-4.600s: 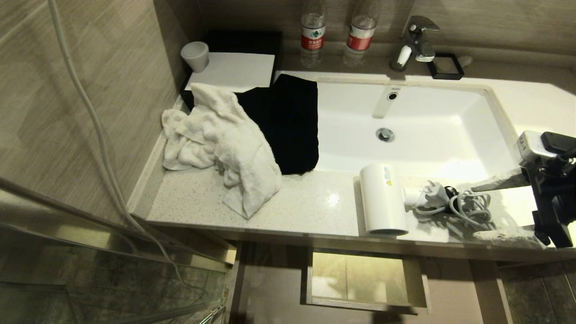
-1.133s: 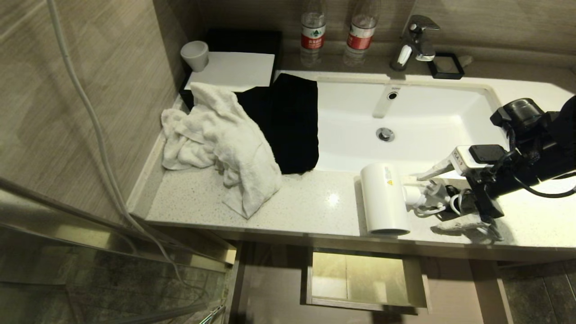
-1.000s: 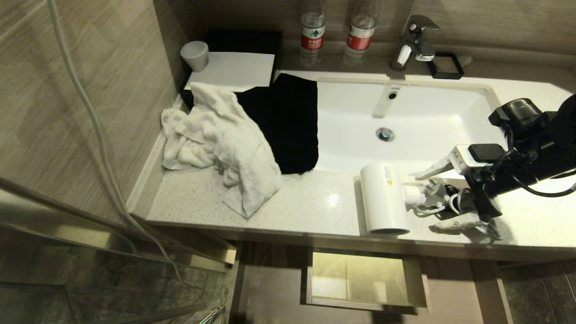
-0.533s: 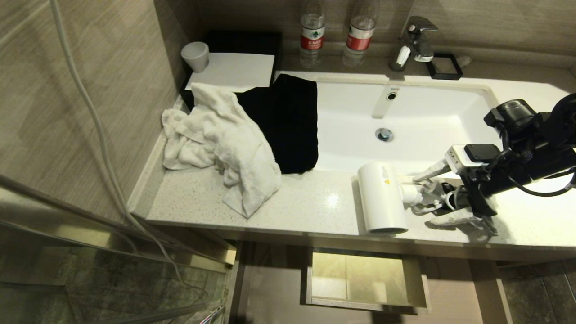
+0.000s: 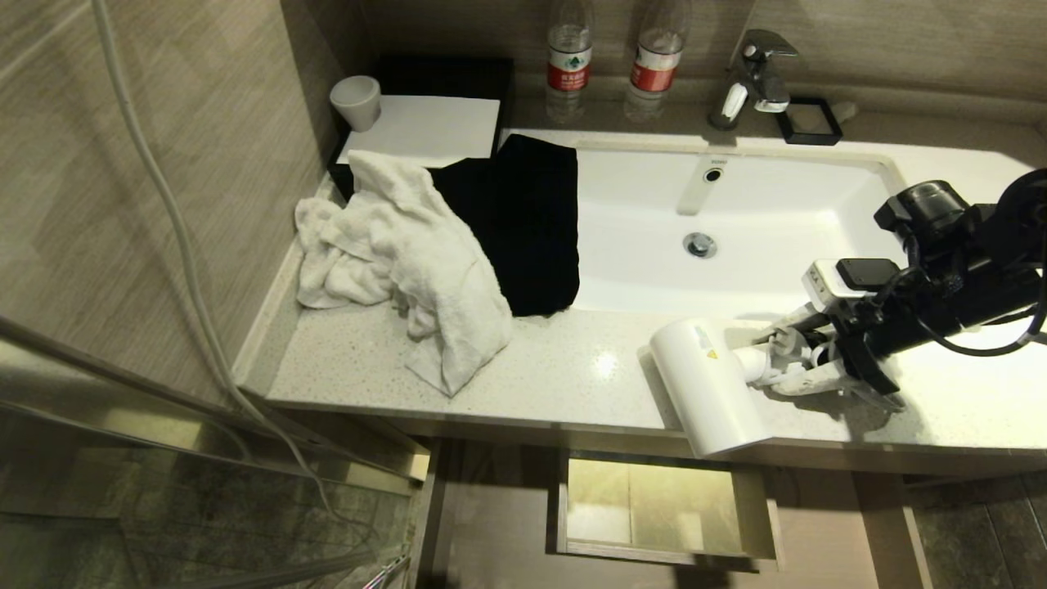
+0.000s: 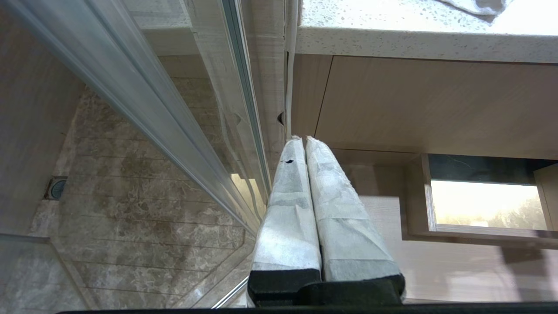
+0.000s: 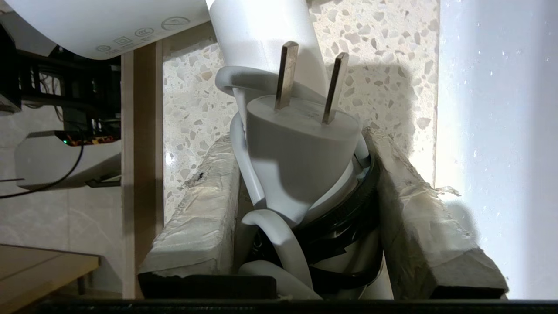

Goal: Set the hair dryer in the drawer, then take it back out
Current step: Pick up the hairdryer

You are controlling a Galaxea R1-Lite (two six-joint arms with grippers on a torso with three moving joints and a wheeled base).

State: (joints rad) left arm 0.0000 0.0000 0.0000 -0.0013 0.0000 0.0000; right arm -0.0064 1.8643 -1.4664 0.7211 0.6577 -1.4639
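Left tool (image 6: 303, 138) hangs parked below the bench (image 6: 418, 41) edge beside a glass panel (image 6: 144, 104), its two wrapped fingers pressed together with nothing between them.

On the bench's left part, a white towel (image 5: 401, 262) lies crumpled, partly over a black cloth (image 5: 523, 221). Behind them stand a small cup (image 5: 355, 101) and two water bottles (image 5: 568, 57). The sink (image 5: 818, 270) occupies the middle and right, with the faucet (image 5: 757, 78) at its back edge.

The hair dryer (image 5: 710, 384) lies on the front strip of the bench, its barrel angled so that the open end overhangs the front edge. Directly below it, the drawer (image 5: 664, 507) stands pulled out.

Right tool (image 5: 797, 358) reaches in from the right, low over the bench. Its padded fingers (image 7: 205, 205) are partly closed on the dryer's handle end, clamping the bundled cord and plug (image 7: 301, 148) against it; both pads touch the bundle.
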